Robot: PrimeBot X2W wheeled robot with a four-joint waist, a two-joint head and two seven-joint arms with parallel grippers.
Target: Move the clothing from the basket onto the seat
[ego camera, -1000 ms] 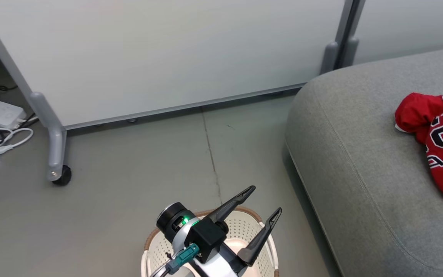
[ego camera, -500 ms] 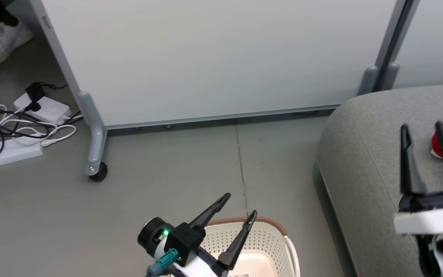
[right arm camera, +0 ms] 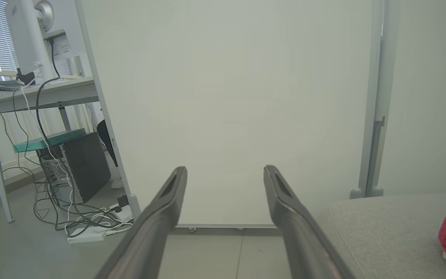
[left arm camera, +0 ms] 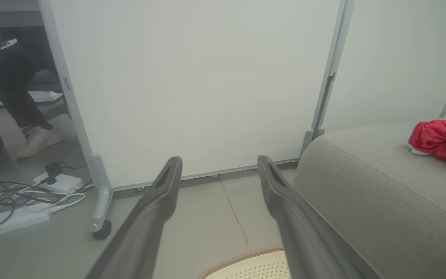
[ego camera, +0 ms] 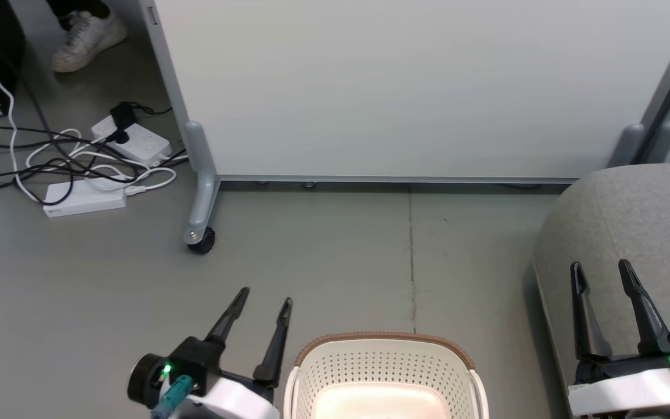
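Clothing (left arm camera: 438,139) lies bunched on the grey seat (left arm camera: 378,193), well apart from the basket (ego camera: 384,338) on the floor. Left gripper (ego camera: 266,295) and right gripper (ego camera: 599,265) flank the basket, fingers spread apart, holding nothing.

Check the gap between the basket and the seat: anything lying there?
Nothing: the head view shows bare grey floor between the basket and the seat.

Beyond my left claw (ego camera: 266,295), a pale flat wheeled panel (ego camera: 405,87); under it, smooth grey floor (ego camera: 323,250); farther left, white power strips with tangled cables (ego camera: 85,199).
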